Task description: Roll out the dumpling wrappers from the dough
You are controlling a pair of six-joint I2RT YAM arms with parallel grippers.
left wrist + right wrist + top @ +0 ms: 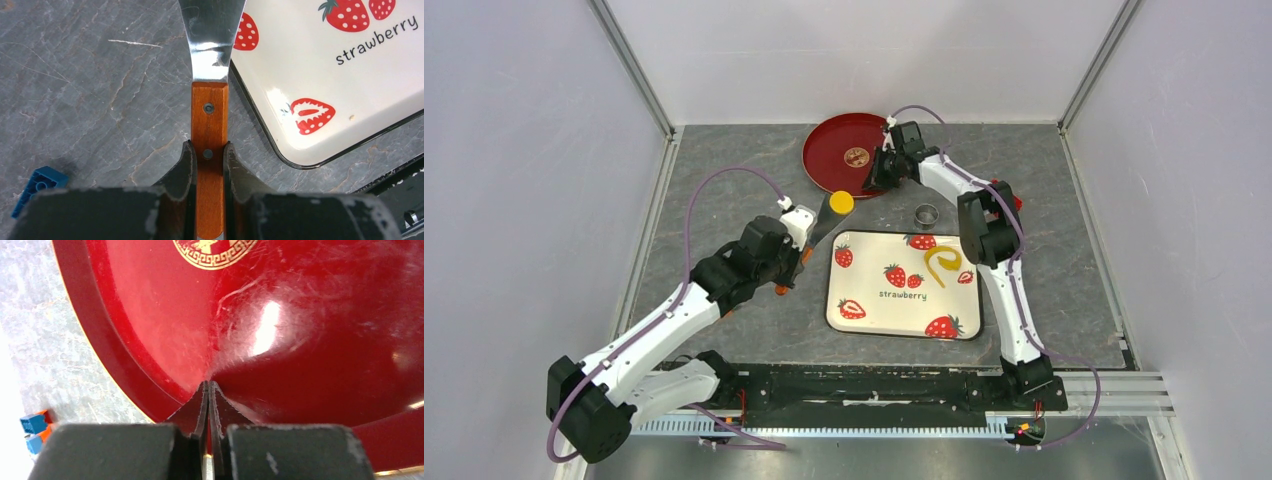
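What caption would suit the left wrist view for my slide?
Left fingers clamping a wooden-handled spatula beside the strawberry tray.

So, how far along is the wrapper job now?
Done: one yellow wrapper is cut out; a dough scrap lies on the strawberry tray. In hand: the left tool grips the spatula carrying that wrapper beside the red plate, inside whose rim the right tool is shut. Left: sliding the wrapper onto the plate, which holds none yet.

Lab cell: white walls [514, 150], aluminium frame [636, 70]
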